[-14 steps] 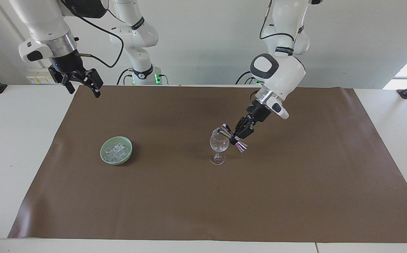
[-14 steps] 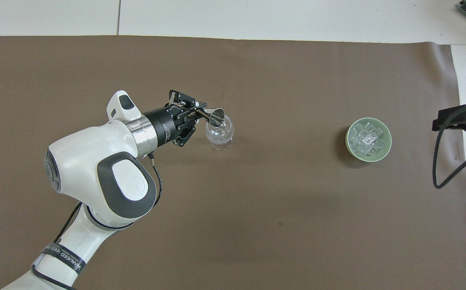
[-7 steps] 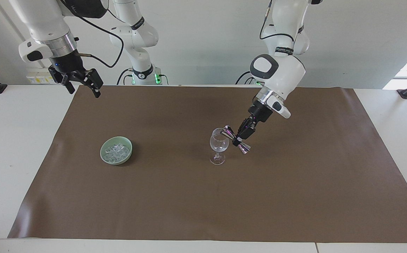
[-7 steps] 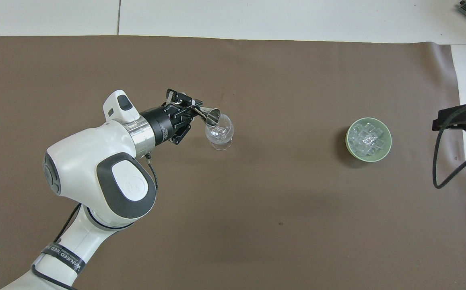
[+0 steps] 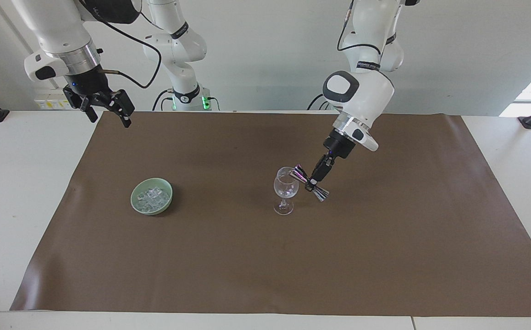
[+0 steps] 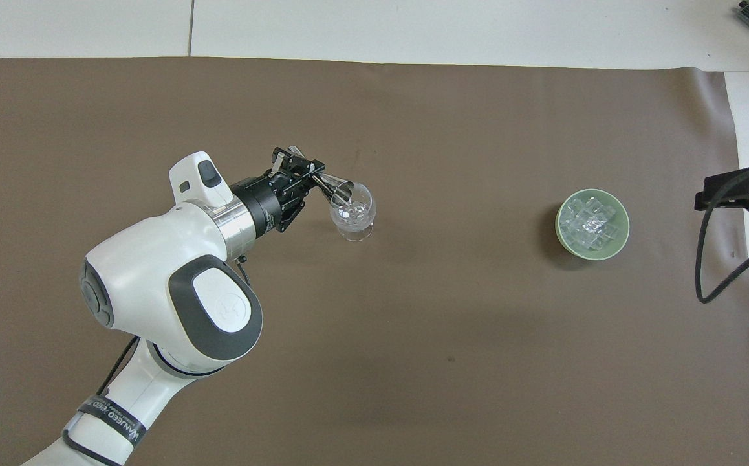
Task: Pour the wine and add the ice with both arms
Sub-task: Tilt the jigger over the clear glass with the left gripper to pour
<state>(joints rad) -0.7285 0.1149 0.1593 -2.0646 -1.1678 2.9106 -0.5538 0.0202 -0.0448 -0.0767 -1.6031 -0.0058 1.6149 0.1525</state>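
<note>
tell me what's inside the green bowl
The small round pale green bowl on the brown mat holds a heap of small clear ice cubes. The bowl's bottom is covered by the cubes, so anything beneath them cannot be seen.

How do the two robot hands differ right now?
The left gripper is shut on a tilted metal jigger at the wine glass rim; the right gripper is open and holds nothing. The left works low over the brown mat; the right waits high at the mat's edge. Both are black and two-fingered.

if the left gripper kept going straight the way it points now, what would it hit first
Probably the brown mat beside the wine glass. The left gripper, shut on the tilted jigger, points down past the glass; depth leaves a brush with the glass possible.
</note>
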